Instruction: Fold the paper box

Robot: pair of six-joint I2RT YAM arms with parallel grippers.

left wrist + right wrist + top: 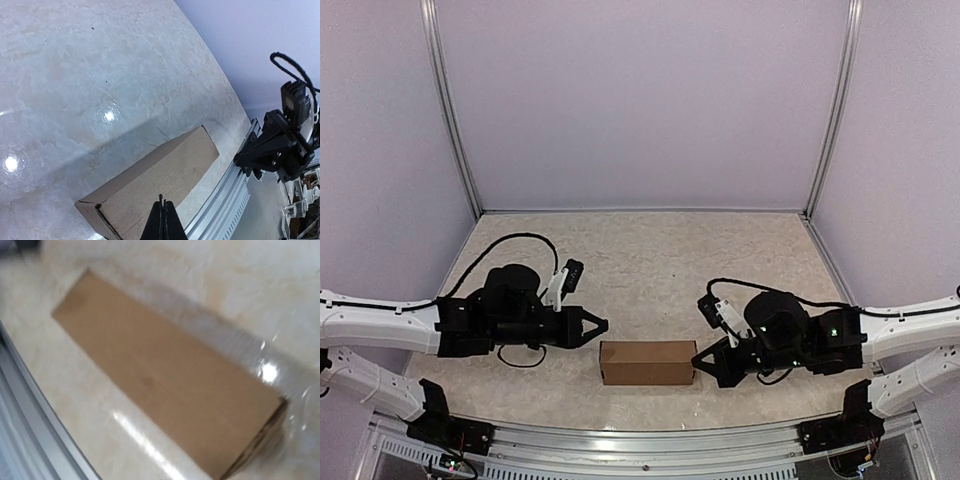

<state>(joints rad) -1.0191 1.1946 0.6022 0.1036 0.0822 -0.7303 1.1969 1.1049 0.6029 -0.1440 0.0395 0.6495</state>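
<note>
Lab test cell: plain panels (640,100), aluminium posts (451,110).

The paper box (647,362) lies between left tool (602,326) and right tool (697,360), on table (650,250).

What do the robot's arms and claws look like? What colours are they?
Both the left arm and right arm are white tubes near the base, then chunky black parts further out. The left pointed black claw and right pointed black claw taper like beaks. A thin black cable loops along each arm, and a tiny green light glows on the right one.
</note>
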